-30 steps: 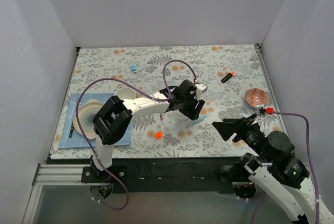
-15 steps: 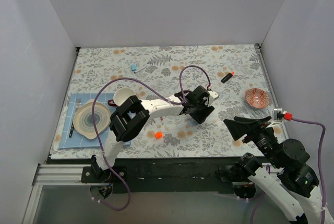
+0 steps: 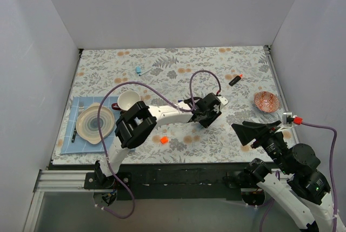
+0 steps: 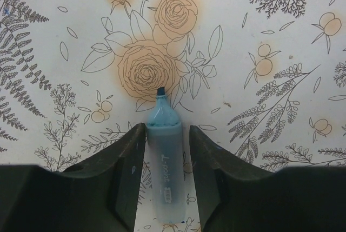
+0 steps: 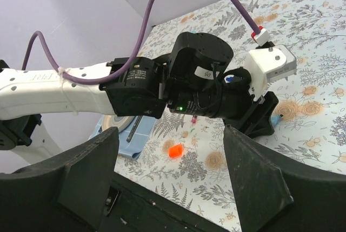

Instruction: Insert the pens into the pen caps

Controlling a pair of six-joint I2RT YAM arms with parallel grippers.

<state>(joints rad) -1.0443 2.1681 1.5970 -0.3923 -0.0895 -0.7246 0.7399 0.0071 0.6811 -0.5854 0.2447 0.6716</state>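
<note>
A light blue pen (image 4: pixel 165 167) lies on the floral cloth, its dark uncapped tip (image 4: pixel 160 90) pointing away. My left gripper (image 4: pixel 166 132) is low over it with one finger on each side; the left finger touches the barrel and a small gap shows at the right one. From above, the left gripper (image 3: pixel 208 117) hides this pen. An orange cap (image 3: pixel 164 140) lies near the front, also in the right wrist view (image 5: pixel 174 151). A black pen with an orange-red end (image 3: pixel 235 79) lies far right. A small blue cap (image 3: pixel 138 71) lies at the back. My right gripper (image 3: pixel 244 130) is open and empty.
A plate (image 3: pixel 95 124) on a blue mat with a dark cutlery piece (image 3: pixel 73 135) sits front left, a white cup (image 3: pixel 128 100) beside it. A patterned bowl (image 3: pixel 266 101) stands at the right. White walls enclose the table. The left arm's purple cable (image 3: pixel 203 75) arches over the middle.
My left gripper has come down and settled over the light blue pen. My right arm has shifted slightly to the right. Little moved in the last half second.
</note>
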